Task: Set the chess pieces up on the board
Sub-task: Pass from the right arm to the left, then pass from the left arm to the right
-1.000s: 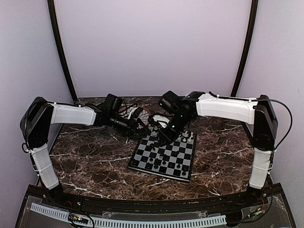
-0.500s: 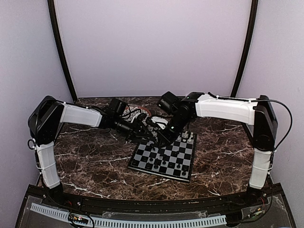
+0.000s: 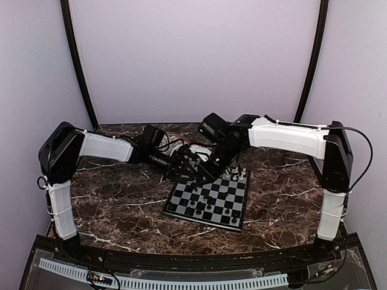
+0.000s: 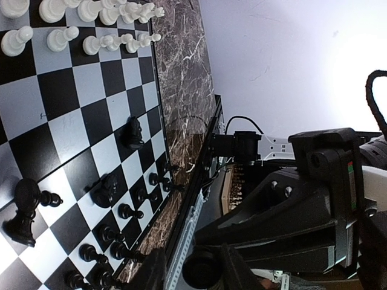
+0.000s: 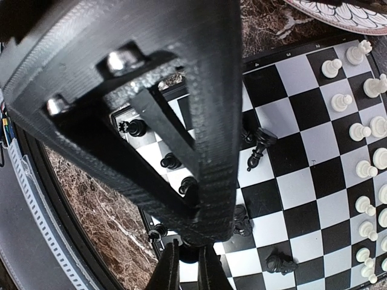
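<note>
The board (image 3: 225,194) lies mid-table, with white chess pieces (image 3: 237,175) in its far rows and black chess pieces (image 3: 199,209) in its near rows. Both grippers meet over its far left corner. My left gripper (image 3: 193,170) is closing on a round black piece (image 4: 201,272) above the board's far left corner. My right gripper (image 3: 205,176) crosses right beside it. In the right wrist view its fingers (image 5: 170,266) stand nearly together on a small dark shape, seemingly a black piece (image 5: 190,254). The left gripper's body hides much of that view. A few black pieces (image 5: 261,147) lie toppled mid-board.
The round patterned plate (image 3: 195,148) sits just behind the board, under the arms, and shows in the right wrist view (image 5: 344,8). Cables trail by the left wrist. Dark marble table (image 3: 115,205) surrounds the board. Purple walls close in on three sides.
My left arm has moved slightly right at the board's far left corner. My right gripper has lifted and drawn slightly left off the board's far rows.
</note>
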